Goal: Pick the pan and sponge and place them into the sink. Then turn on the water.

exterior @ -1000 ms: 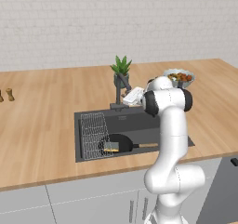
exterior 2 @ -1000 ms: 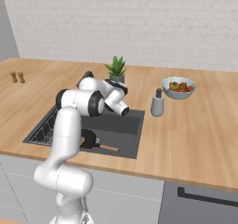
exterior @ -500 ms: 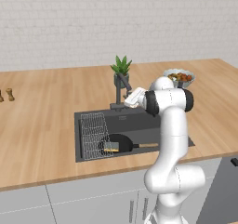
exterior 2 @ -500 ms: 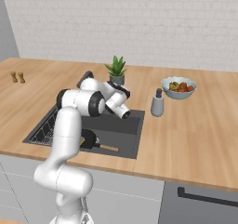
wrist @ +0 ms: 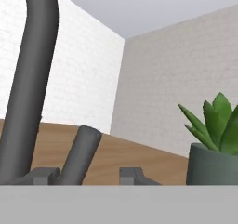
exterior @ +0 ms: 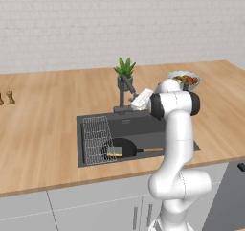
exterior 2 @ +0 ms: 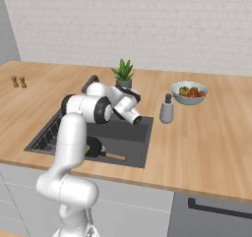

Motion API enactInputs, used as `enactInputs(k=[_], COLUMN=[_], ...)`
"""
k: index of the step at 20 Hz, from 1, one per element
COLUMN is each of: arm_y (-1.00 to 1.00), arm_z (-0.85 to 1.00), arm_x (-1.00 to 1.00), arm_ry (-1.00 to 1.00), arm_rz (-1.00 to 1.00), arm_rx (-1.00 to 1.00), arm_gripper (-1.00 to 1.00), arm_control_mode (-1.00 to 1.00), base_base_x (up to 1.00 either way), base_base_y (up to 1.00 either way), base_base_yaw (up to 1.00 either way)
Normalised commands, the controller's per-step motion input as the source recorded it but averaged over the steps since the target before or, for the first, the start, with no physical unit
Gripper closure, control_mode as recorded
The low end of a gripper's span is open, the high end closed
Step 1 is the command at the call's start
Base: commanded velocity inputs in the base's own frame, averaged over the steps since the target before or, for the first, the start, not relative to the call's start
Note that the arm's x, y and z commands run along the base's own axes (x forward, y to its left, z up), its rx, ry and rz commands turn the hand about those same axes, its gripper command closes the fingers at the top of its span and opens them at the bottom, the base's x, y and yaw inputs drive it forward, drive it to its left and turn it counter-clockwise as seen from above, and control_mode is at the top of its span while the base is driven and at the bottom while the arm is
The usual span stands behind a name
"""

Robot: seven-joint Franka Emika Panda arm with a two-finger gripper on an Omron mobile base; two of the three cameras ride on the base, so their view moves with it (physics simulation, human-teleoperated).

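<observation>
The pan [exterior: 123,147] is lying in the sink [exterior: 143,126], its wooden handle pointing right toward the arm's base, and the sponge [exterior: 114,152] is sitting on the pan's left edge, beside the wire rack [exterior: 97,139]. So both things are in the basin, and I judge that the placing part is done; no water is running from the spout yet, so turning it on is the step in hand.

Farther back, the gripper [exterior: 134,93] is reaching over the rear rim of the sink at the faucet [exterior: 120,97]. In the hand view the fingers [wrist: 131,175] are showing as two dark tips at the bottom, standing apart with the faucet lever [wrist: 82,154] rising between them, nearer the left tip. They are spread, not pinching; whether either tip is touching the lever I cannot tell. The curved spout [wrist: 29,79] is rising at the left of that view.

Behind the faucet, the plant [exterior: 124,72] is standing in its grey pot, just past the hand.

The next move, as I judge it, is calling for a sideways or lifting push on the lever, with the hand keeping off the pot close behind.
</observation>
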Motion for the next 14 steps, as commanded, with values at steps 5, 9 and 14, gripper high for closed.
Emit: enactInputs(k=[5,9,14], arm_y=[-1.00,-1.00,-0.90], arm_z=[-0.33,-0.57,-0.57], arm_x=[0.02,0.00,0.00], arm_ry=[0.00,0.00,0.00], arm_rz=[0.00,0.00,0.00], arm_rx=[-0.12,-0.12,-0.09], arm_gripper=[1.00,1.00,1.00], arm_control_mode=[-1.00,-1.00,-1.00], base_base_x=[0.00,0.00,0.00], base_base_y=[0.00,0.00,0.00], base_base_yaw=[0.00,0.00,0.00])
